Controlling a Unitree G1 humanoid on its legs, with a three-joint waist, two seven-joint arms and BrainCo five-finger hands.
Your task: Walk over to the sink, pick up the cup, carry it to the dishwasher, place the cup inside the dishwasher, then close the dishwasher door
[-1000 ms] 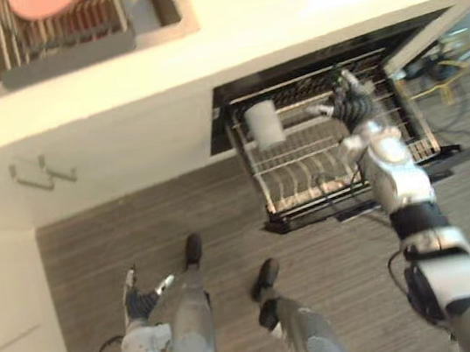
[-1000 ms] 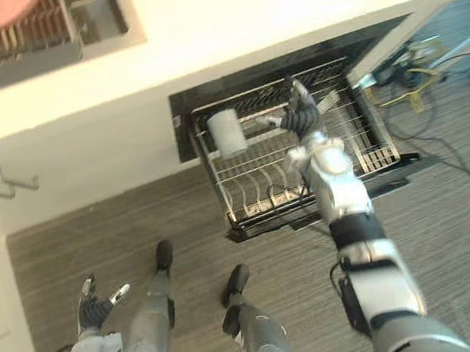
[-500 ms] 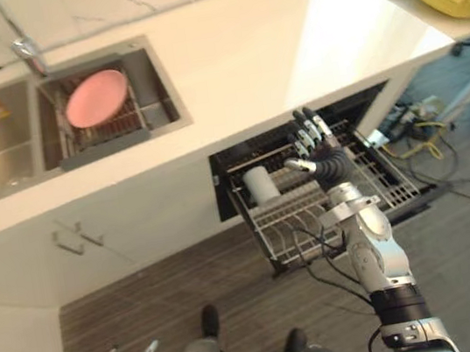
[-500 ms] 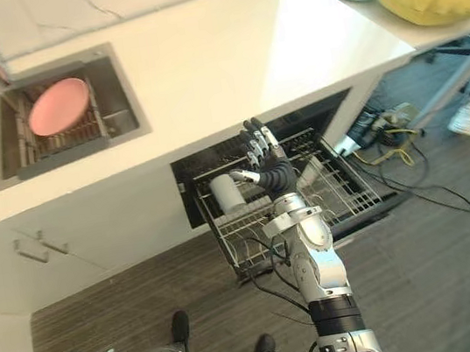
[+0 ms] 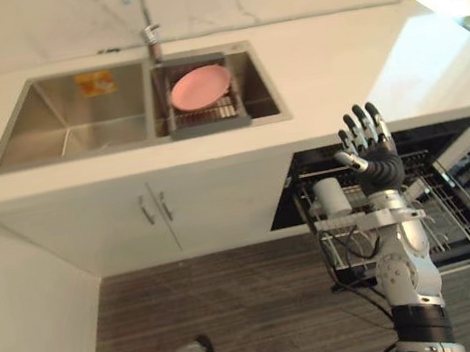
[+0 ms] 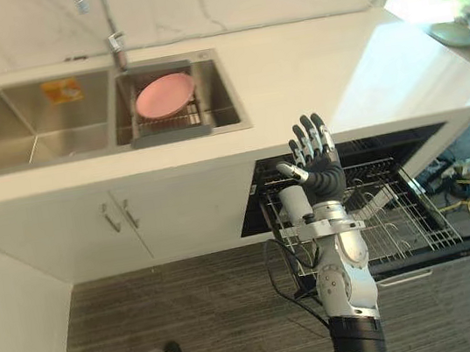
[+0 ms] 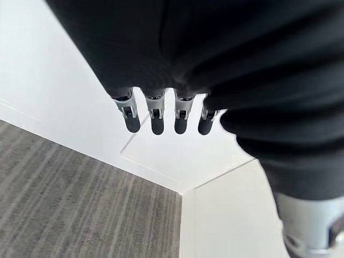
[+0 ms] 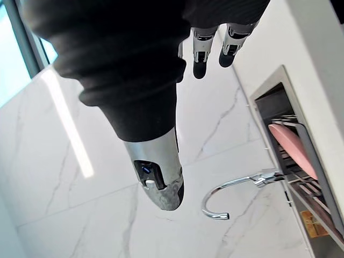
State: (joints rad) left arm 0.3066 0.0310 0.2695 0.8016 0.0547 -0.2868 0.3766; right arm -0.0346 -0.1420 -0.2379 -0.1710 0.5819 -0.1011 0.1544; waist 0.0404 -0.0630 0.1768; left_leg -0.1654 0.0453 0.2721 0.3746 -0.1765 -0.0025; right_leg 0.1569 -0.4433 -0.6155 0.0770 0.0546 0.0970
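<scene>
Cup [image 5: 332, 197] is lying tipped over in the pulled-out dishwasher rack [image 5: 458, 215], on the side nearest the sink [image 5: 61, 136], so imo the placing bit is done. Right hand [image 5: 371, 151] is raised just beside it w/ fingers spread straight, holding nothing, prob so it's clear of the wires and won't knock the cup. Left hand [image 7: 157, 119] hangs low by a white cabinet, fingers straight, idle. Rack sticks out, so closing up is what's left. Pink plate [image 5: 200, 86] sits in the sink, not involved
</scene>
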